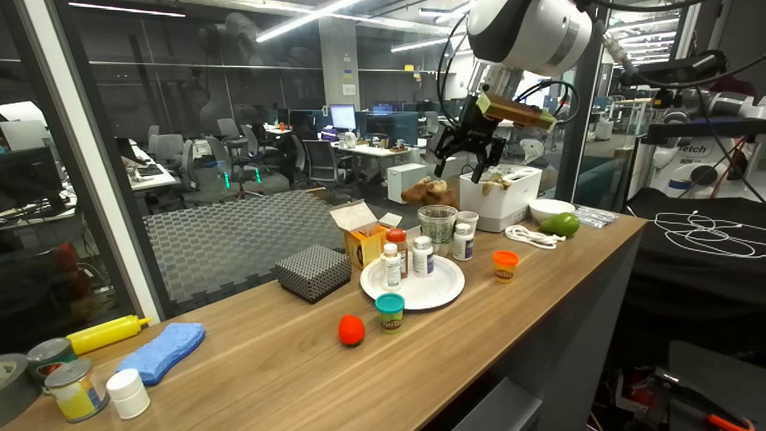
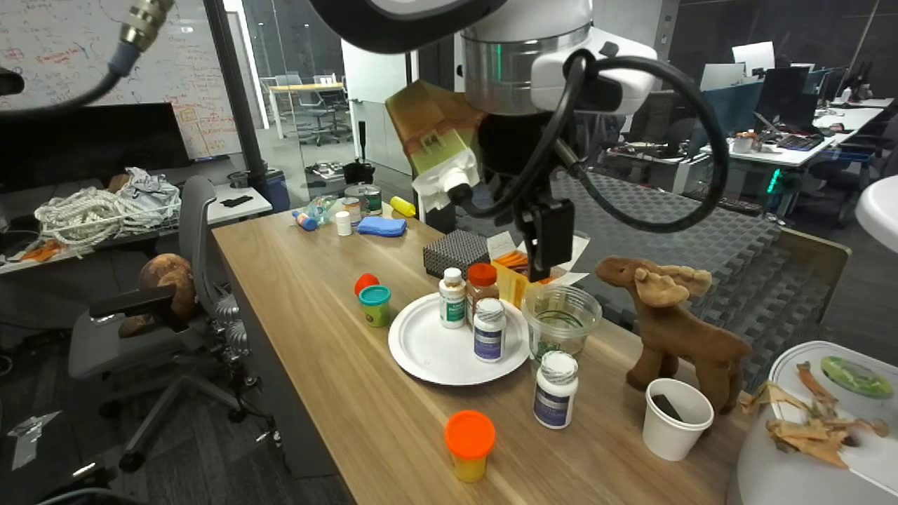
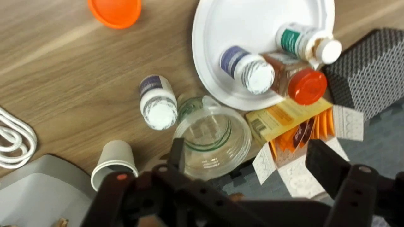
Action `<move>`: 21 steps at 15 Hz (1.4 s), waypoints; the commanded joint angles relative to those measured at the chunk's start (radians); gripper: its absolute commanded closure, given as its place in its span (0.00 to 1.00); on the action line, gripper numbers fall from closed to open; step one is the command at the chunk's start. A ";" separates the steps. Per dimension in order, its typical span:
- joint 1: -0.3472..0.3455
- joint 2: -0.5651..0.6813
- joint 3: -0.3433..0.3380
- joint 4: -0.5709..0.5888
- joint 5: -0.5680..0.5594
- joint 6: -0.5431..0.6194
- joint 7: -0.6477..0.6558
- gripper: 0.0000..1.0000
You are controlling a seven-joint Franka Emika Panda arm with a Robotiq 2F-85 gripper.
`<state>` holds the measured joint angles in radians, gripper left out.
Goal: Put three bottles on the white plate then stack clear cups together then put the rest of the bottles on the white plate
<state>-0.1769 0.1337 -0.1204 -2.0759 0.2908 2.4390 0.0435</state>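
Three bottles stand upright on the white plate (image 1: 434,296): a green-labelled one (image 2: 452,301), a red-capped brown one (image 2: 483,277) and a white purple-labelled one (image 2: 489,330). Just off the plate, another white bottle (image 2: 555,393) with a purple label stands on the table. The clear cups (image 3: 217,148) show as one wide transparent shape between this bottle and the yellow box; green rings show inside, but how many are nested I cannot tell. Above the cups and box hangs my gripper (image 3: 246,149), open, its fingers wide apart with nothing between them.
An open yellow box (image 3: 293,113) and a black mesh box (image 1: 314,272) line the back edge. Nearby stand a white paper cup (image 2: 677,421), a plush moose (image 2: 673,330) and a white tub (image 1: 508,197). Orange-lidded (image 1: 505,266) and teal-lidded (image 1: 390,311) jars sit toward the front.
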 commanded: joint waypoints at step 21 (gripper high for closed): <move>-0.081 0.140 0.024 -0.013 -0.258 0.059 -0.595 0.00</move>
<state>-0.2103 0.2530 -0.1278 -2.1017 -0.0725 2.4204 -0.4603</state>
